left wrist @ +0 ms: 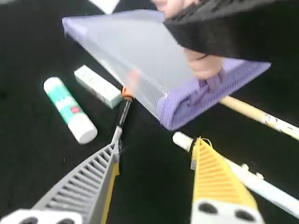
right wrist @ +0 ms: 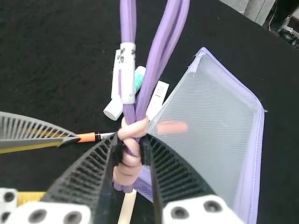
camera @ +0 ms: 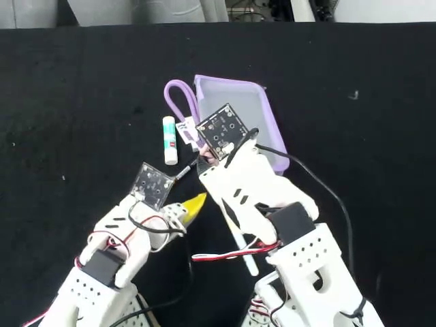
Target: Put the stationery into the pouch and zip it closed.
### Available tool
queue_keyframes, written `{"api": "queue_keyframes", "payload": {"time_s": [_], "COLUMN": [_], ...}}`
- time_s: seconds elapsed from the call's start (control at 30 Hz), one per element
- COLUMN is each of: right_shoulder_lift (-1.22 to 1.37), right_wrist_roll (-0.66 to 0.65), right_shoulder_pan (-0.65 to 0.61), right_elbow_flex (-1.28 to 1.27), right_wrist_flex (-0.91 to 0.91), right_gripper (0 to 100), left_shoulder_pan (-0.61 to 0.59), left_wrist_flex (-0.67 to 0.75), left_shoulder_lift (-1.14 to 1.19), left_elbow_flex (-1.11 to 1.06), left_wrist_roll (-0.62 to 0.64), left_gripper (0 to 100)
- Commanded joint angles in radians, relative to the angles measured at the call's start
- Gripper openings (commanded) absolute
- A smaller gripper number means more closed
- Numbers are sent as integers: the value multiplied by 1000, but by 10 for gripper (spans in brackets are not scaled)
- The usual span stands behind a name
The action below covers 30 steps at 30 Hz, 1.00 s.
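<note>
My right jaws are pinched on the base of the pouch's purple loop (right wrist: pixel 159 56), with a pink piece (right wrist: pixel 128 163) caught between them. The mesh pouch (camera: pixel 248 109) lies on the black bench (camera: pixel 82 88) just beyond. My left jaws are spread, low over the bench near the pouch's corner. A black pen (left wrist: pixel 123 108) ends at the grey jaw's tip, and a white pen (left wrist: pixel 233 168) runs beside the yellow one. A glue stick (left wrist: pixel 70 109) and a small box (left wrist: pixel 97 86) lie side by side farther out. A pencil (left wrist: pixel 259 116) pokes out from under the pouch.
</note>
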<state>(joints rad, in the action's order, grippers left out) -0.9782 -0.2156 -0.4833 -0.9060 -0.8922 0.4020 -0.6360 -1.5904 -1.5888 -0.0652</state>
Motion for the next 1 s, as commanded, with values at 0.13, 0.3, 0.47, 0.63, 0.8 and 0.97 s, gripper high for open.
{"api": "queue_keyframes", "payload": {"time_s": [0.13, 0.3, 0.47, 0.63, 0.8, 0.97], "right_shoulder_lift": [-38, -38, -38, -38, -38, -38], "right_wrist_roll": [-6, -8, -8, -8, -8, -8], "right_shoulder_pan": [-17, -15, -12, -12, -12, -12], "right_elbow_flex": [15, 15, 12, 8, 7, 7], "right_wrist_flex": [25, 21, 21, 21, 21, 21], "right_gripper": [11, 11, 11, 11, 11, 11], "left_shoulder_pan": [16, 7, 8, 13, 13, 10], "left_wrist_flex": [72, 180, 186, 187, 216, 420], "left_shoulder_lift": [132, 413, 658, 638, 494, 350], "left_elbow_flex": [88, 186, 331, 352, 298, 99], "left_wrist_roll": [11, 60, 64, 64, 66, 66], "left_gripper": [249, 249, 249, 249, 249, 249]}}
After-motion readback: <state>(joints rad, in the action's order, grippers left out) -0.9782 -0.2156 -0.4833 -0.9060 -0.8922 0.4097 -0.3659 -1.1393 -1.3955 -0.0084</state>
